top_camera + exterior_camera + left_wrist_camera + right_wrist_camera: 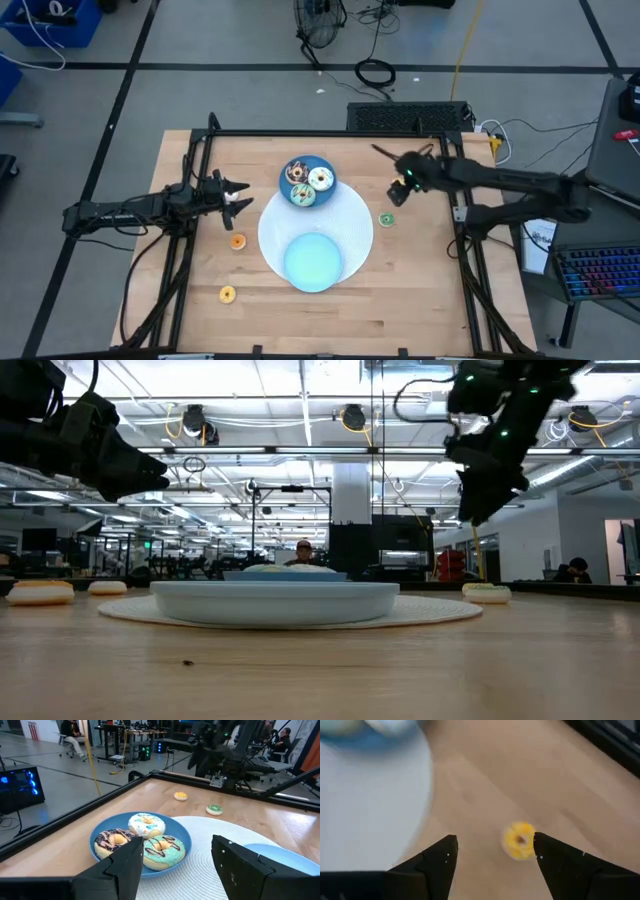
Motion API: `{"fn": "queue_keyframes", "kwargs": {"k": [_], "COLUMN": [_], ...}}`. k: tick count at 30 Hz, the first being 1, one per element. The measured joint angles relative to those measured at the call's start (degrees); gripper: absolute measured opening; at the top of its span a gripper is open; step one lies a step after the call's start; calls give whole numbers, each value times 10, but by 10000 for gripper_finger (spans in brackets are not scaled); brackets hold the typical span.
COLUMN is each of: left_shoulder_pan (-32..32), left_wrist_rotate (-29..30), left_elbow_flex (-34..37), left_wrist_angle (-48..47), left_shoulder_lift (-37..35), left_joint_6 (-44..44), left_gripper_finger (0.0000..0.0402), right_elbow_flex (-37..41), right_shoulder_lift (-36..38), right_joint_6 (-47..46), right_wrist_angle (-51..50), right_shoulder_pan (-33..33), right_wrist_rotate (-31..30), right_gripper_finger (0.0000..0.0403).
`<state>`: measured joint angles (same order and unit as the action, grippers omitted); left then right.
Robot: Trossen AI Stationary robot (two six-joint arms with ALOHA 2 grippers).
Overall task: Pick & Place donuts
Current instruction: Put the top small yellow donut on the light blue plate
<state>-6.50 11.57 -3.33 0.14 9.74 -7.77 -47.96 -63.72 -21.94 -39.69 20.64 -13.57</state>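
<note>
Three larger donuts, chocolate-sprinkled [114, 841], white-frosted [146, 825] and teal [163, 848], lie together on a small blue plate [308, 182] at the far edge of a round white mat [345, 215]. Tiny donuts rest flat on the wood: orange [237, 241], yellow [227, 294], green [386, 219], and another yellow one [519, 840]. My left gripper [240, 195] hovers open, left of the small plate and pointing at it. My right gripper [398, 196] hangs open above the table, tipped downward over the yellow donut, which shows between and beyond its fingertips [495, 855].
A larger pale blue plate [313, 260] sits on the near half of the mat. A black frame rail [330, 134] borders the table's far edge. Bare wood lies toward the near edge and right side. People sit in the room beyond the table.
</note>
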Motion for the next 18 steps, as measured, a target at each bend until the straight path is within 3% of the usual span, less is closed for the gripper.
{"fn": "queue_keyframes", "kwargs": {"k": [5,12,18], "left_shoulder_pan": [0,0,0], "left_wrist_rotate": [0,0,0], "left_elbow_flex": [0,0,0], "left_wrist_angle": [0,0,0], "left_shoulder_lift": [0,0,0], "left_joint_6": [0,0,0], "left_gripper_finger": [235,235,234], "right_elbow_flex": [-54,-58,-58], "right_shoulder_lift": [-110,-180,-224], "right_joint_6": [61,110,144], "right_wrist_angle": [-74,-77,-74], "right_shoulder_pan": [61,105,113], "right_wrist_rotate": [5,50,48], "right_gripper_finger": [247,248,291]}}
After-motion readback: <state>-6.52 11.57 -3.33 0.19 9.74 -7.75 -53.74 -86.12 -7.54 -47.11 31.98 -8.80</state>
